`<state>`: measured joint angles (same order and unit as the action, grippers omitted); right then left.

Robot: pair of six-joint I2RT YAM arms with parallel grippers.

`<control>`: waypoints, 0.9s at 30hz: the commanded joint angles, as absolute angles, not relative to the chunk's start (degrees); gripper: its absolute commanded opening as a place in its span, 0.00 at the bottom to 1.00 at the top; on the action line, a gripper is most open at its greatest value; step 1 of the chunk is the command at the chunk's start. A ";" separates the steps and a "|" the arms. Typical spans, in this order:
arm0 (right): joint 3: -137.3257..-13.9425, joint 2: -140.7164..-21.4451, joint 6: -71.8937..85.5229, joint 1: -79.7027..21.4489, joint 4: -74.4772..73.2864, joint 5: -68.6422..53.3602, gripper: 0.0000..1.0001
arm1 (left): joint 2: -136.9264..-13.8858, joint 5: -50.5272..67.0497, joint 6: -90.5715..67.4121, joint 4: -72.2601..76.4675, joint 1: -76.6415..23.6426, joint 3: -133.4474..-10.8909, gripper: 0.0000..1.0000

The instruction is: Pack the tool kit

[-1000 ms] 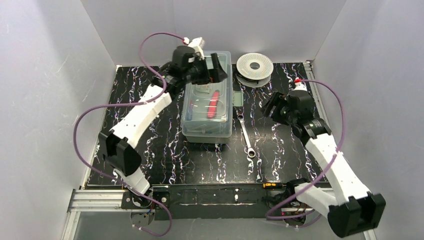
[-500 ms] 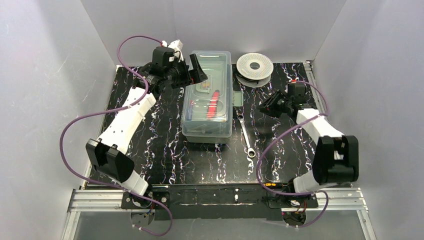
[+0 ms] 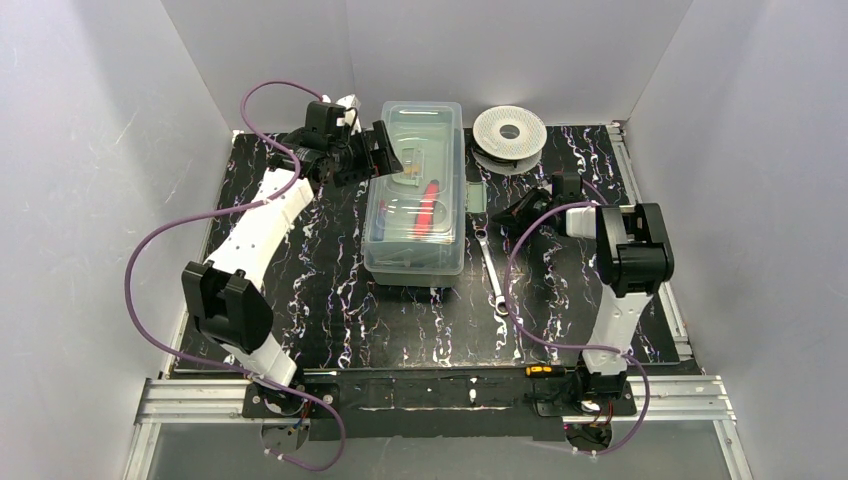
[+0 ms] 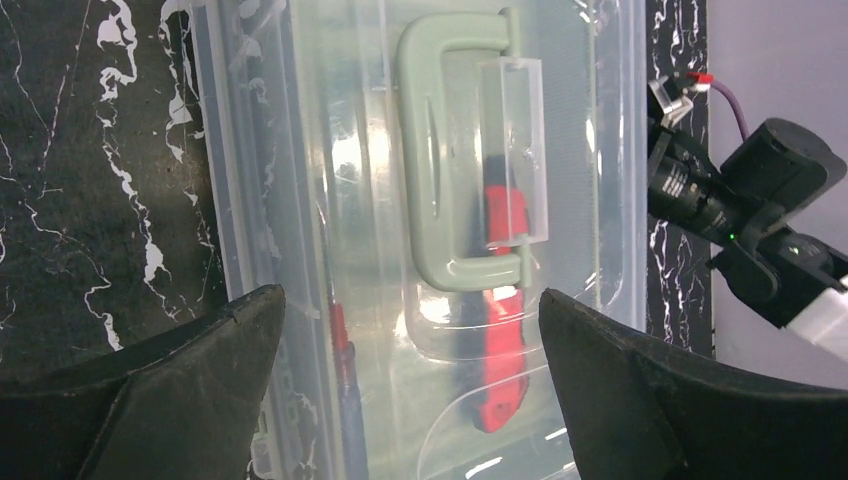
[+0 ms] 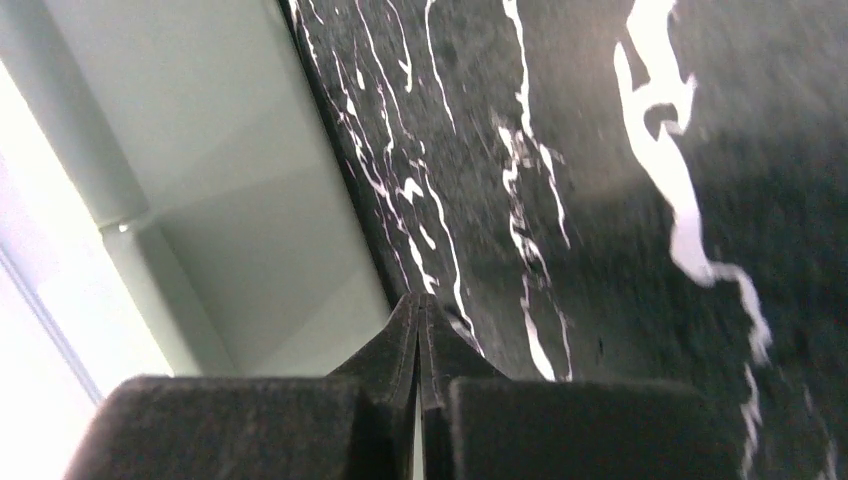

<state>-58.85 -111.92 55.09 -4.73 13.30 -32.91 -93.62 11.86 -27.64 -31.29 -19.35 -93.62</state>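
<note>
The tool kit point(image 3: 415, 190) stands mid-table with its clear lid down; red-handled tools show through it. My left gripper point(image 3: 385, 155) hovers open over the box's far left edge. In the left wrist view the left gripper point(image 4: 408, 298) spans the lid, the pale green handle point(image 4: 455, 150) just ahead and a red tool point(image 4: 505, 340) beneath. My right gripper point(image 3: 500, 214) is shut on nothing, low over the table to the right of the box. In the right wrist view the right gripper point(image 5: 420, 312) points at the edge of the box's pale green latch point(image 5: 200, 150). A wrench point(image 3: 493, 272) lies on the mat.
A round white wire spool point(image 3: 510, 133) sits at the back right. The box's open pale green latch sticks out toward my right gripper. A yellow-and-black screwdriver point(image 3: 545, 370) rests at the near edge. White walls close in three sides.
The right arm folded upright, its gripper closing and sliding left toward the box's open latch. The left gripper drew back left to the lid's edge, staying open.
</note>
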 commanded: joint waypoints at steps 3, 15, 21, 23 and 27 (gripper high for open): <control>-65.96 -117.44 58.86 -7.36 23.68 -40.32 0.01 | -94.21 17.32 -25.38 -29.34 -18.76 -92.87 0.99; -68.33 -122.79 74.43 -12.29 47.49 -49.76 0.01 | -97.26 21.56 -26.43 -28.00 -18.72 -91.78 1.00; -64.78 -115.23 70.90 -12.43 45.03 -49.16 0.01 | -97.57 21.17 -28.57 -28.93 -18.74 -90.85 0.99; -64.81 -112.31 65.99 -12.83 38.50 -47.46 0.01 | -97.15 21.48 -29.31 -28.01 -18.73 -89.52 1.00; -65.94 -108.07 57.53 -14.32 27.34 -43.67 0.01 | -97.01 21.84 -29.66 -27.18 -18.73 -87.78 0.99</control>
<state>-63.72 -116.75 64.90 -11.66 31.70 -43.55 -97.30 17.58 -27.77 -26.76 -17.82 -89.73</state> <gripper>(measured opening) 0.022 0.994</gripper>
